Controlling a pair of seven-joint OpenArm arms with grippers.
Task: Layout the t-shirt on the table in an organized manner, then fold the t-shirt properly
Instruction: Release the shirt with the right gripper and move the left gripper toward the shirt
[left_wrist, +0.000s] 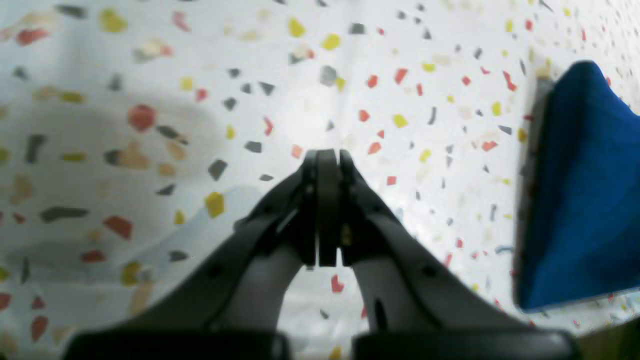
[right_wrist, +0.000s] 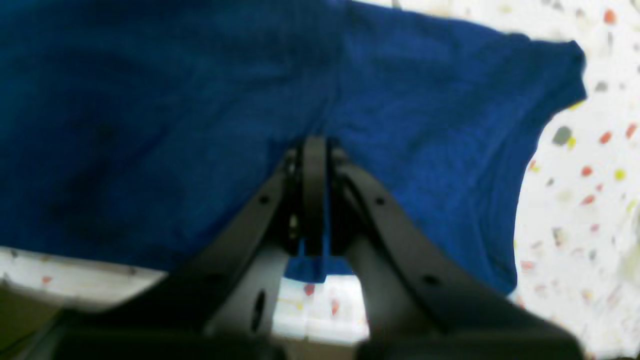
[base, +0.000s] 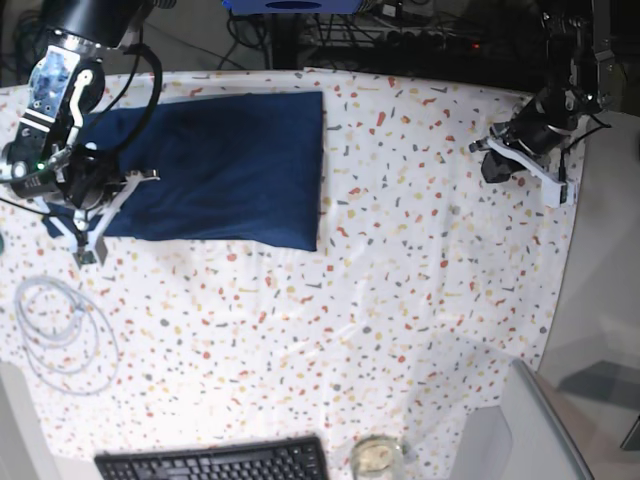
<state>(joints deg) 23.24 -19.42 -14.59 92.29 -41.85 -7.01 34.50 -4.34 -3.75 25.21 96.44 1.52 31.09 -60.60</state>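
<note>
We note the t-shirt (base: 215, 170) lying folded on the desk's (base: 400, 280) far left part. Right fingers (right_wrist: 314, 165) are clenched on nothing, raised above the shirt. Left fingers (left_wrist: 327, 165) are clenched on nothing, over bare speckled cloth.
</note>
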